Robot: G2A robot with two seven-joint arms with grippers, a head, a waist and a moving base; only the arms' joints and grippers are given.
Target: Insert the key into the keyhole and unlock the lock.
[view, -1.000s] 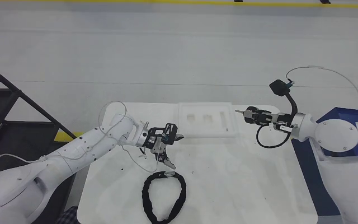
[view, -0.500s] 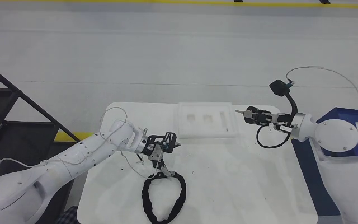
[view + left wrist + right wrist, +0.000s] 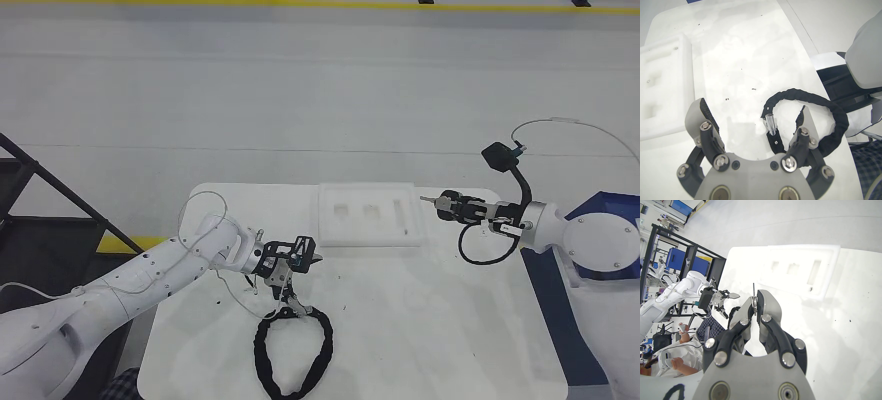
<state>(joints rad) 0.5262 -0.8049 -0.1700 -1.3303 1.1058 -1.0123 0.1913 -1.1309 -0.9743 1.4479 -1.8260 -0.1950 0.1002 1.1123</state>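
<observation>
The lock (image 3: 324,345), a chain in a black fabric sleeve, lay as a closed loop on the white table (image 3: 450,320), close to the edge nearest the robot. Its short metal cylinder (image 3: 770,123) joined the two ends of the chain (image 3: 838,113) at the far side of the loop, and it lay flat on the table.

The left gripper (image 3: 753,111) hung just over this cylinder with its two fingers spread wide and nothing between them. In the left wrist view the cylinder stood between the fingers, nearer to one of them. Whether that finger touched the sleeve, I could not tell.

The key (image 3: 754,292) was well apart from the lock, at the other side of the table. The right gripper (image 3: 755,301) had it pinched by the round head between closed fingers, and the thin blade stuck out past the fingertips. In the top view this gripper (image 3: 445,204) hung beside the white foam tray (image 3: 365,190), which lay at the far edge of the table, in the middle.
</observation>
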